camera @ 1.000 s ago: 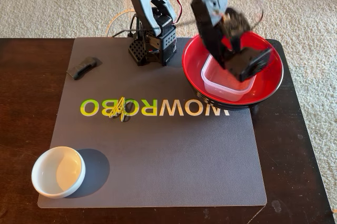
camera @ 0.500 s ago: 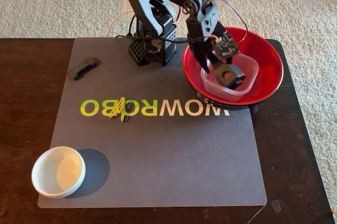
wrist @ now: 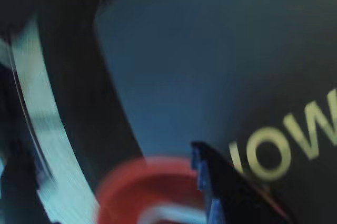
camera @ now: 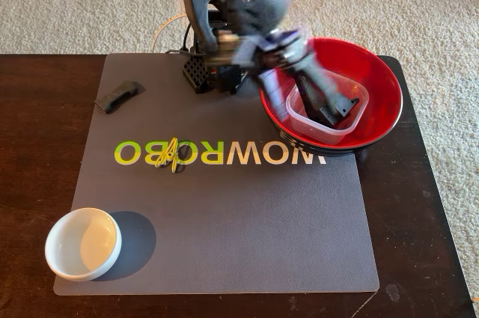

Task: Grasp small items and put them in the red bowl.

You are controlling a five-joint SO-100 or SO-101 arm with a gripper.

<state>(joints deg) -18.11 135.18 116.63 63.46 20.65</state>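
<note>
1. While the arm is smeared with motion in the fixed view, the gripper (camera: 329,101) hangs over the red bowl (camera: 383,82); I cannot tell whether its claw is spread or pressed together.
2. Judging by this, the drop is done, so a good exit lifts clear of the rim before swinging toward the mat (camera: 247,213).
3. Inside the red bowl sits the clear square tub (camera: 314,129), with a black angled part in it.
4. Near the mat's lower left corner, the small white bowl (camera: 82,244) is empty.
5. Remaining: the black toothed wedge (camera: 118,96) and, on the lettering, the yellow clip (camera: 169,153).
</note>
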